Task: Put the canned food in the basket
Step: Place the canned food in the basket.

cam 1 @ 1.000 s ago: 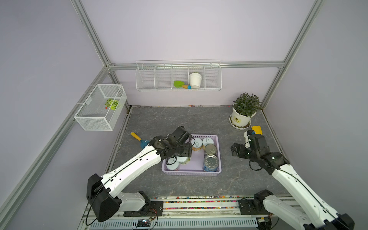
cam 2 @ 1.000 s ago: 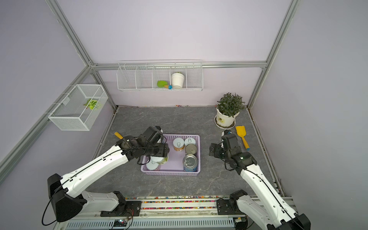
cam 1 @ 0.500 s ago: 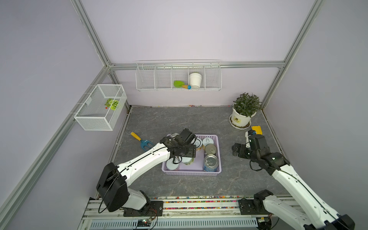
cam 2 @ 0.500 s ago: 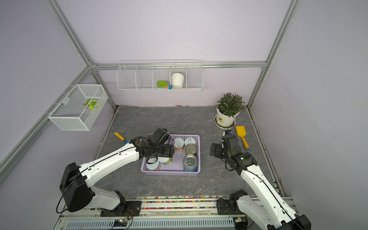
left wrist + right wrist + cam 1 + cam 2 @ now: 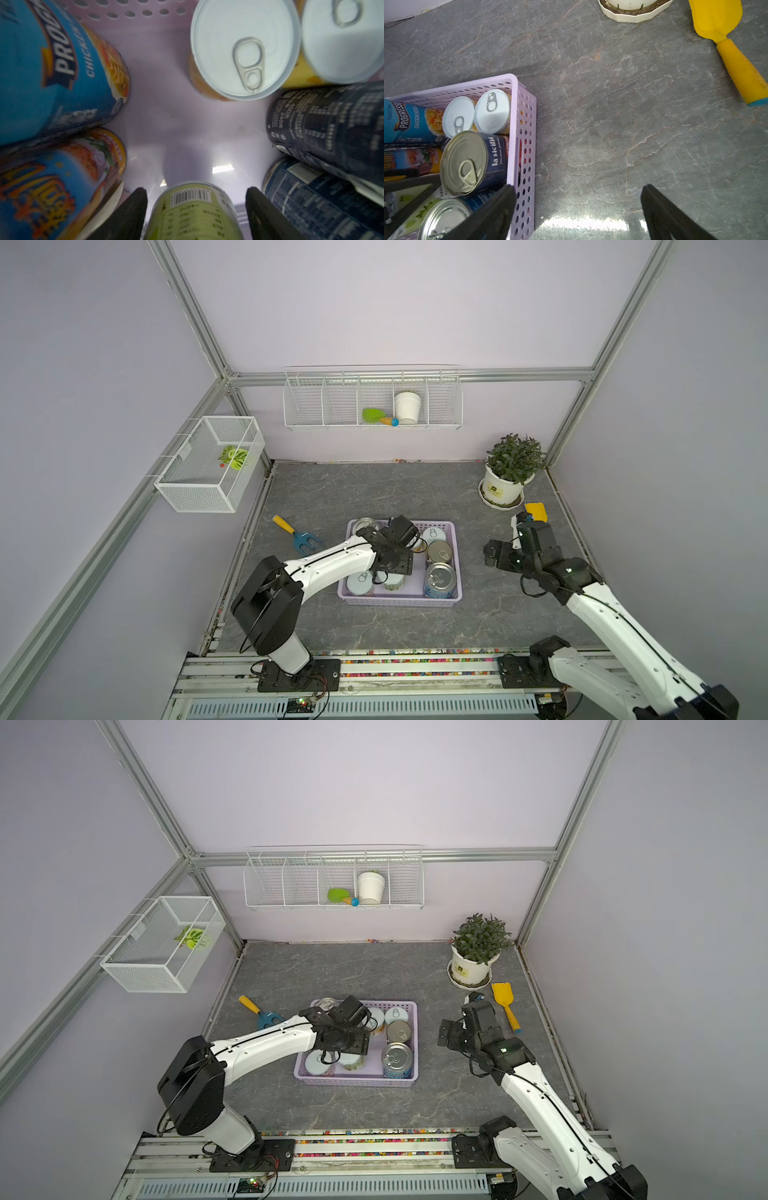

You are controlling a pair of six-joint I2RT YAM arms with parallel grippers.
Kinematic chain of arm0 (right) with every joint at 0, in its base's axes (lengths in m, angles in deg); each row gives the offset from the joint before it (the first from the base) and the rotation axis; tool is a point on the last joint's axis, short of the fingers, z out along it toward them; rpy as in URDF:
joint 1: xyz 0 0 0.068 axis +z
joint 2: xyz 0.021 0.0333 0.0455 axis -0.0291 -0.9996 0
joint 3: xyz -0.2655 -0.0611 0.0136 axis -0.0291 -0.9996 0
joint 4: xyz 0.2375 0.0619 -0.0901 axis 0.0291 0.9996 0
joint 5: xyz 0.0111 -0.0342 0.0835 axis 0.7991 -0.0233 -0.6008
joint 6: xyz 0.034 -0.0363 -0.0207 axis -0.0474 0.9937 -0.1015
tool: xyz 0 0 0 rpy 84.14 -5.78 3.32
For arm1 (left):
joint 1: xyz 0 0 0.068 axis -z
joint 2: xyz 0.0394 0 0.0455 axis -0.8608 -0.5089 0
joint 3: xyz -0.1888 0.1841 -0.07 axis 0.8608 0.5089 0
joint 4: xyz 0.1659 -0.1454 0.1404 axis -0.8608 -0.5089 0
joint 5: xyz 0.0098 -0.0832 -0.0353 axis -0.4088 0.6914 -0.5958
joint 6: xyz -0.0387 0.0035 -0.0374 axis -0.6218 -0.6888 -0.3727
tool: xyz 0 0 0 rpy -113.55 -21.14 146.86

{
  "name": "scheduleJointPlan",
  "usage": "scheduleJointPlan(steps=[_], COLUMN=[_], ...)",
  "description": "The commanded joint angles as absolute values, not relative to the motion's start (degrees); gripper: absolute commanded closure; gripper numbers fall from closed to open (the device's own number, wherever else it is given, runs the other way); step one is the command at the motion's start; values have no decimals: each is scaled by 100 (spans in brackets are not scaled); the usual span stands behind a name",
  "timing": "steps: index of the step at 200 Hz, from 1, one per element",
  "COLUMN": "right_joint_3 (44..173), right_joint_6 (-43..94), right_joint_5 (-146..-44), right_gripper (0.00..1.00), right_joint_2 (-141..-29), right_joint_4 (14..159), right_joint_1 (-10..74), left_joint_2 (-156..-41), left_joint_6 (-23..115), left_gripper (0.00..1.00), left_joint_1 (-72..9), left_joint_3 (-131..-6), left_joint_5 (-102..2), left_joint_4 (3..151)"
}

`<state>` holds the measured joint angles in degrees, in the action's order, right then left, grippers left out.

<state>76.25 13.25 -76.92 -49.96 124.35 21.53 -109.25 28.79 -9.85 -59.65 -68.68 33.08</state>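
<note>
Left gripper (image 5: 196,188): down inside the lilac basket (image 5: 399,600), with the jaws pinching the green-labelled can (image 5: 193,214) by its two sides.
Green-labelled can: squarely between the black fingers (image 5: 133,214), barcode towards the wrist camera, over the bare middle of the basket's floor. Whether its base touches that floor cannot be told.
Blue Progresso can (image 5: 52,68): in the basket to one side of the held can, with a blue-and-orange can (image 5: 52,182) next to it.
Pale-lidded can (image 5: 245,52): short and upright, near the basket's wall farthest from the robot, with a second pale-lidded can (image 5: 340,41) right beside it.
Dark la sicilia can (image 5: 473,162): upright against the basket's wall on the right arm's side, with a silver-topped blue can (image 5: 440,578) just beside it along that wall.
Right gripper (image 5: 578,187): outside the basket, just beside that same wall, with the jaws spread wide over the grey tabletop (image 5: 612,104).
</note>
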Motion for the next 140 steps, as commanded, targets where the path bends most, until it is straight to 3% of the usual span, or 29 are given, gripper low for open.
scheduleJointPlan(steps=[1, 140], right_joint_3=[7517, 7480], right_joint_6=[1379, 1387], right_joint_5=[-7637, -7644], right_gripper=[2, 2], right_joint_2=[-5026, -5145], right_joint_4=[12399, 12338], right_joint_1=[2186, 2195], left_joint_2=[-10993, -11498], left_joint_6=[2736, 2520], left_gripper=[55, 37], left_joint_1=[-957, -753], left_joint_3=[-5917, -5958], left_joint_5=[-7088, -7230], left_joint_4=[3383, 3148])
